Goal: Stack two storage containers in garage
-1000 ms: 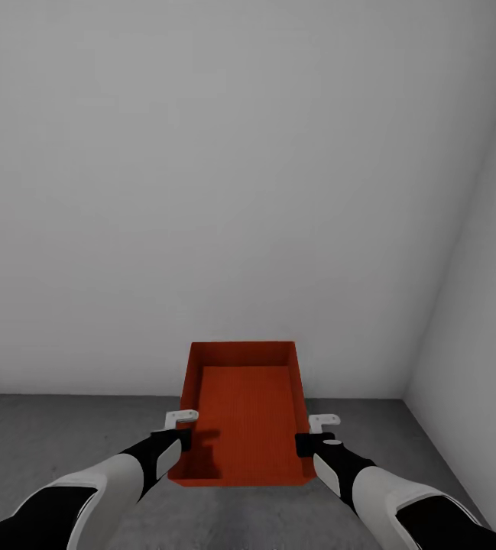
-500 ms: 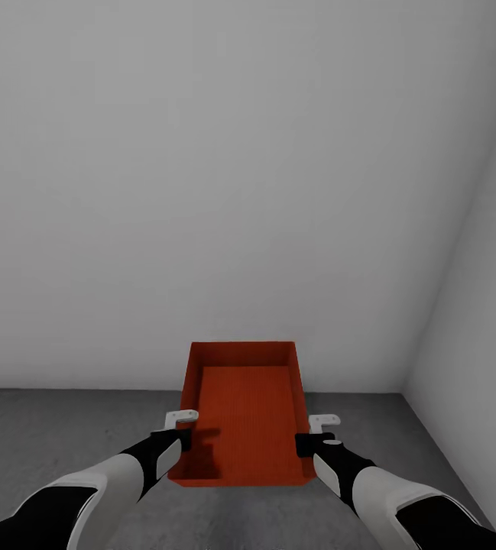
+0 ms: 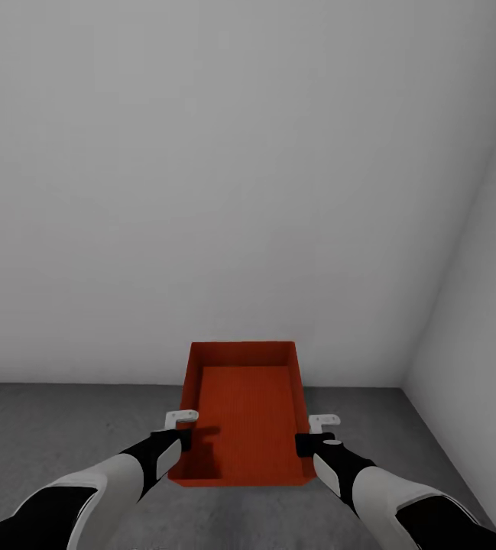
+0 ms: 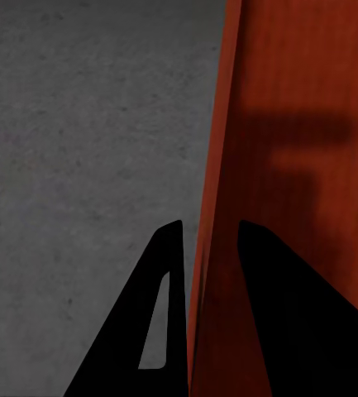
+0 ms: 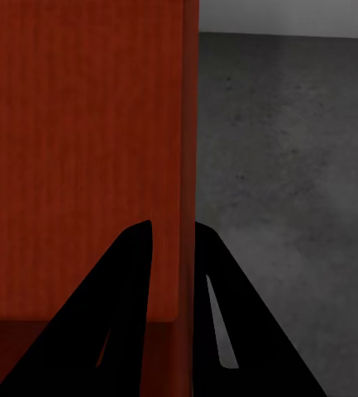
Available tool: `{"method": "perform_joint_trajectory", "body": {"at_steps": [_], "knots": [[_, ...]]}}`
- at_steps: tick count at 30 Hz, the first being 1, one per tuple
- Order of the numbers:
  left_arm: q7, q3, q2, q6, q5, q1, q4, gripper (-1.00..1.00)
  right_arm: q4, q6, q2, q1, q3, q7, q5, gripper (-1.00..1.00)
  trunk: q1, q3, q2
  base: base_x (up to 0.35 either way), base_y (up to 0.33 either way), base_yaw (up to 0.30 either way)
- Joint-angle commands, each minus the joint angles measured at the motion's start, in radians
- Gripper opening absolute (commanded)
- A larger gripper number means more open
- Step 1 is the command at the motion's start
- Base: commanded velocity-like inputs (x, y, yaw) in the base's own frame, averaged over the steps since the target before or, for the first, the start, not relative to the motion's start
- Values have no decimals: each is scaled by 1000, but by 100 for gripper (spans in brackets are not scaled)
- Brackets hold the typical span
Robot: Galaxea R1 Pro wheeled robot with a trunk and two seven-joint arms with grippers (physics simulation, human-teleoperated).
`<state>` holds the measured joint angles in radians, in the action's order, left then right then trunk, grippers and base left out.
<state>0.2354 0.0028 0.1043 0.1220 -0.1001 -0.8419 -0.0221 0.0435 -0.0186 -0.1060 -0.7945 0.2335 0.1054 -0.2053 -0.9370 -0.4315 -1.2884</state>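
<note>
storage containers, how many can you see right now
1. The orange-red storage container is held between the left gripper and right gripper, each clamped on a side wall, above the grey concrete floor. A second may be out of frame.

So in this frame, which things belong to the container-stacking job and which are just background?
Part of the job:
- orange-red bin, empty, held by its two long side walls
- left claw, pinching the bin's left wall
- right claw, pinching the right wall
- concrete floor, where a bin is to be set down

Just background:
- grey walls meeting in a corner at the right
</note>
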Motion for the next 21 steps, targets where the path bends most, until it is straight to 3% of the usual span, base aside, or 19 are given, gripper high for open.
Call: {"method": "perform_joint_trajectory", "body": {"at_steps": [1,21], "knots": [[16,22,-6,-10,6,-1,-5,-100,-2,-1,0,0,-3,4,-15,-100,0,-3,-1,0,0,0],[16,22,-6,-10,6,-1,-6,-100,-2,-1,0,0,-3,5,-14,-100,0,-35,-1,0,0,0]]}}
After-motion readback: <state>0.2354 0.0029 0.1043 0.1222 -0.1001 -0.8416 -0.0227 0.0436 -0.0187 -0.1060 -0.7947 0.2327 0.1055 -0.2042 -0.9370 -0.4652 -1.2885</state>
